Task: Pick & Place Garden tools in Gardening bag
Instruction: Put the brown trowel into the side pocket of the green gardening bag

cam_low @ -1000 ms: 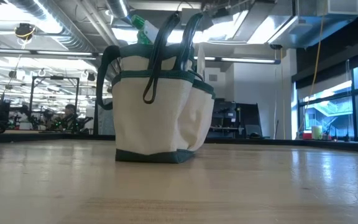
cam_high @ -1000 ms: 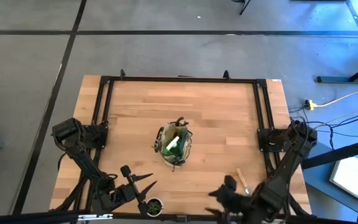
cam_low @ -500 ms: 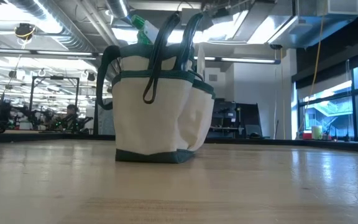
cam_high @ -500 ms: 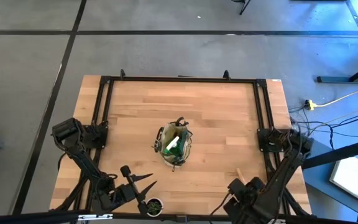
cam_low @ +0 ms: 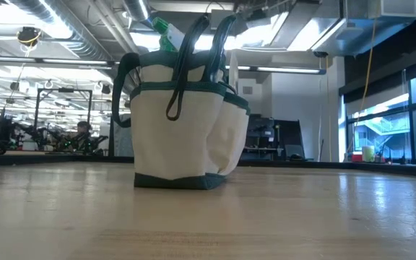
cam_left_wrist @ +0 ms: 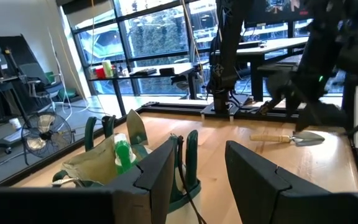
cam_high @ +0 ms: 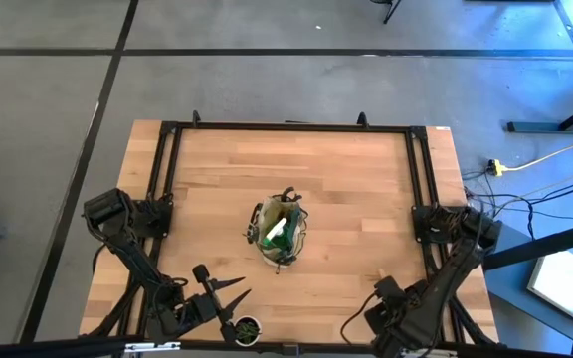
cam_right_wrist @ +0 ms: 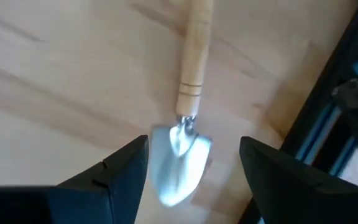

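R gripper (cam_right_wrist: 191, 180) hung w/ fingers spread over trowel (cam_right_wrist: 182, 146), lower right of high view; L gripper (cam_left_wrist: 197, 174) idle, fingers apart, lower left

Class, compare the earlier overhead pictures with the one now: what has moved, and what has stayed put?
The right gripper swung from the table's near edge toward the right, over the trowel, jaws open around it, nothing gripped yet. The left gripper, bag, pot and trowel kept their places.

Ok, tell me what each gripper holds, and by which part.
Nothing. The right gripper is open above the trowel, not gripping; the left gripper is open and empty.
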`<act>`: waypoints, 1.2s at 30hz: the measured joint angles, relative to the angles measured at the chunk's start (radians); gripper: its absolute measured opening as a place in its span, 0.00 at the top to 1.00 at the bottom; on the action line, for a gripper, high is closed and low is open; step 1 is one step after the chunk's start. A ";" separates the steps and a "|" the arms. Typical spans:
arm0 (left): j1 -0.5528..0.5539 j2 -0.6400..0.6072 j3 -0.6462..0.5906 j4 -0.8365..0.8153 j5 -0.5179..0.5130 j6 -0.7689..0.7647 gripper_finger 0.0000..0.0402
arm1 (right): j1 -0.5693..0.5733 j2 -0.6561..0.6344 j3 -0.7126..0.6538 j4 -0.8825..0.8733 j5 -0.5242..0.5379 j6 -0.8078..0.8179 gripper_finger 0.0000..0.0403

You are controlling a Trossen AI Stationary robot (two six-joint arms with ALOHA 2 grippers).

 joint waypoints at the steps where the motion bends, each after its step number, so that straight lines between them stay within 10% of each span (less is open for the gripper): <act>1: 0.000 0.000 0.000 0.000 0.000 -0.001 0.65 | 0.000 -0.004 -0.036 0.030 -0.012 0.003 0.37; 21: 0.004 0.000 0.000 0.000 0.002 0.009 0.65 | -0.031 -0.138 -0.396 0.405 0.033 0.135 0.39; 32: 0.010 0.000 0.000 0.000 0.005 0.009 0.65 | -0.090 -0.135 -0.397 0.456 -0.007 0.076 0.87; 36: 0.010 0.000 0.000 0.000 0.005 0.009 0.65 | -0.118 -0.138 -0.395 0.458 -0.029 0.009 0.86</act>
